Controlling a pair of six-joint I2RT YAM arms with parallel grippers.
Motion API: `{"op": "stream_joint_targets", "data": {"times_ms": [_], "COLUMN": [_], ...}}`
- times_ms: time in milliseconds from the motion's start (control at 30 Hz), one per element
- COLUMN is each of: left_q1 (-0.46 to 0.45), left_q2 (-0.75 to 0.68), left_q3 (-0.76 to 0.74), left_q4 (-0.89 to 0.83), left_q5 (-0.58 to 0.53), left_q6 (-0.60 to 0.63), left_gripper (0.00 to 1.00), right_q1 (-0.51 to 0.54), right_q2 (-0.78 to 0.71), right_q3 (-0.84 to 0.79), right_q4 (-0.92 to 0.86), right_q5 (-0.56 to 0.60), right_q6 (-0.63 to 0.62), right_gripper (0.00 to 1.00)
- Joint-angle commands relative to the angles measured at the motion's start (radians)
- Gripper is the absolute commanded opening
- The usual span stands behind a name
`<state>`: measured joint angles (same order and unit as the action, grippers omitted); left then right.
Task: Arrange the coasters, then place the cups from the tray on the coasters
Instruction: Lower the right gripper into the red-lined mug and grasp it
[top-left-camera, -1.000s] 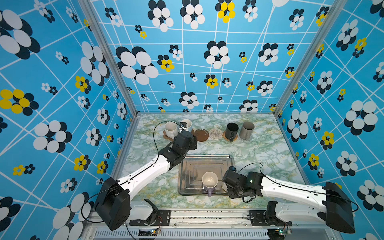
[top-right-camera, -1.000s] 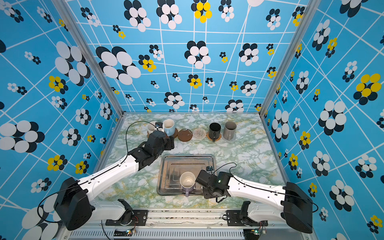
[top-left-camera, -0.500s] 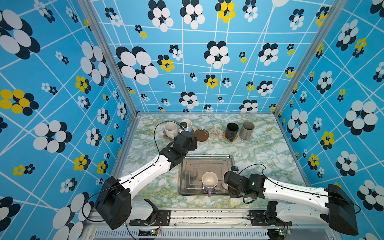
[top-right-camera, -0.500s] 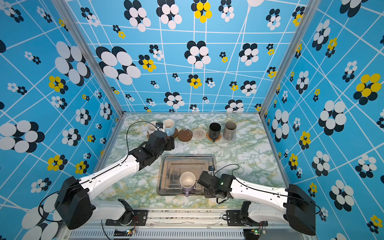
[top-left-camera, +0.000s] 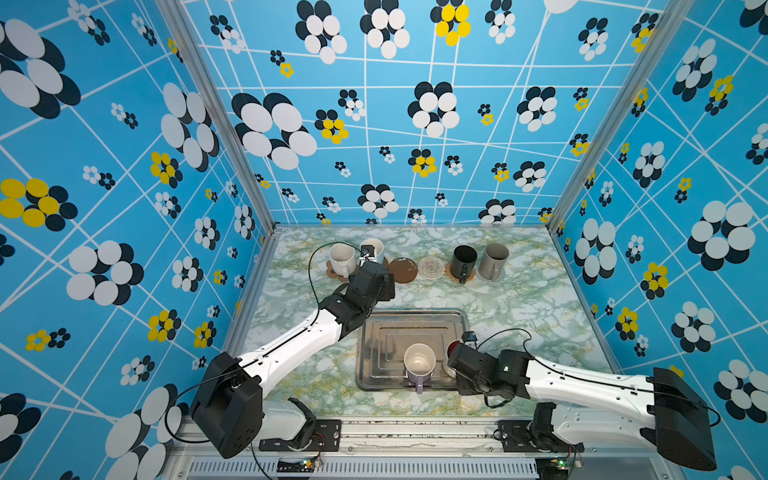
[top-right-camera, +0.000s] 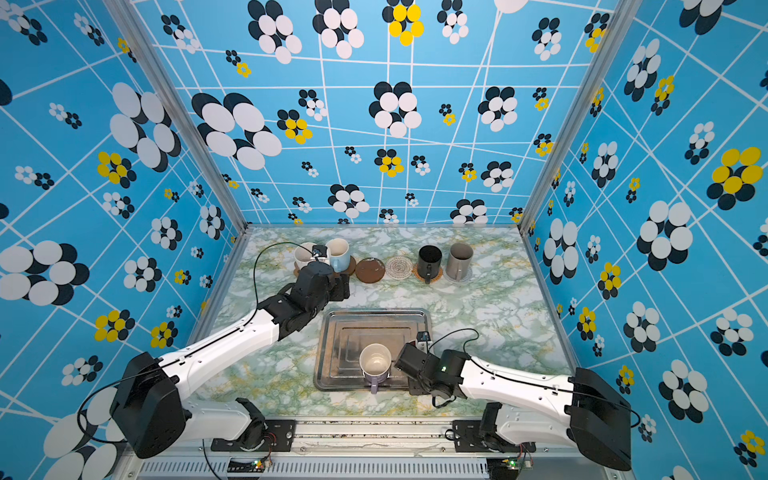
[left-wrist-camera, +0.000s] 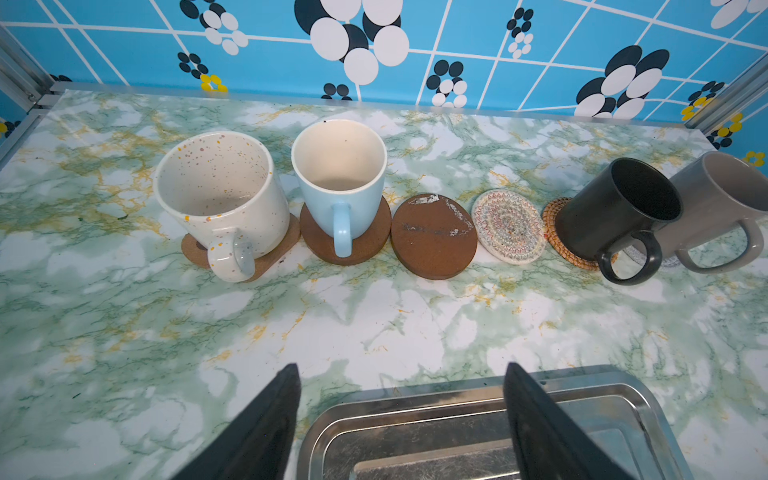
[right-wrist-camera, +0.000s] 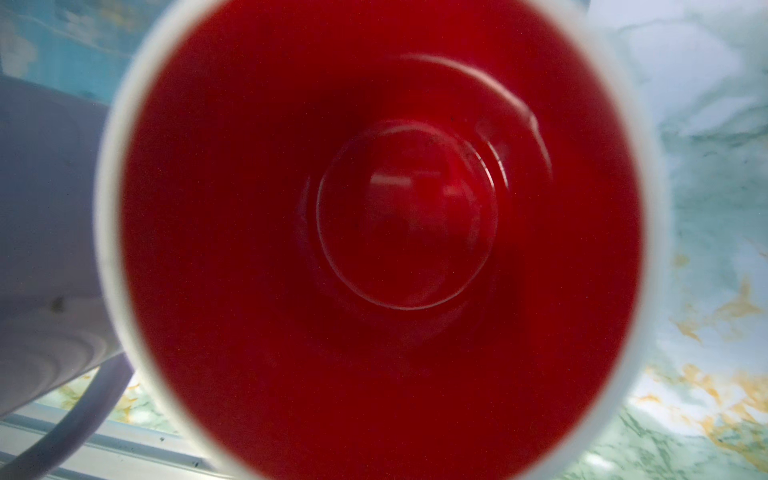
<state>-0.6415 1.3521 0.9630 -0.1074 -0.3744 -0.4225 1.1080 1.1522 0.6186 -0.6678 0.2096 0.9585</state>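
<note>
The white mug with red inside (right-wrist-camera: 382, 232) stands mouth-up at the right edge of the tray (top-left-camera: 376, 357), straight beneath the right wrist, with the lilac mug (top-left-camera: 419, 365) just beside it. The right fingers are hidden, so I cannot tell their grip. The left fingers (left-wrist-camera: 266, 424) hang wide apart and empty over the surface (left-wrist-camera: 374, 324), by the tray's far rim.

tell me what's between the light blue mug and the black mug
A bare brown disc beside the light blue mug, then a bare white crochet round beside the black mug. Clearest in the left wrist view.
</note>
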Motion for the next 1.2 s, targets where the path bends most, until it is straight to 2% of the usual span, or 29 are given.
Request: {"op": "stream_joint_targets", "data": {"times_ms": [0,367,633,1167], "left_q1": [0.009,0.013,0.019,0.027], "left_q2": [0.016,0.024,0.027,0.033], "left_q3": [0.025,0.028,0.027,0.026], "left_q4": [0.0,0.001,-0.001,-0.003], "left_q5": [0.009,0.013,0.016,0.019], "left_q6": [0.001,0.004,0.005,0.003], "left_gripper": [0.78,0.78,0.78,0.78], "right_q1": [0.004,0.004,0.005,0.004], "right_q2": [0.012,0.021,0.029,0.024], "right_q3": [-0.006,0.04,0.116,0.187], "right_q4": [0.005,-0.055,-0.148,-0.179], "right_q5": [0.045,0.087,0.147,0.207], "right_q6": [0.008,-0.02,-0.057,-0.115], "right_gripper": [0.25,0.0,0.0,0.0]}}
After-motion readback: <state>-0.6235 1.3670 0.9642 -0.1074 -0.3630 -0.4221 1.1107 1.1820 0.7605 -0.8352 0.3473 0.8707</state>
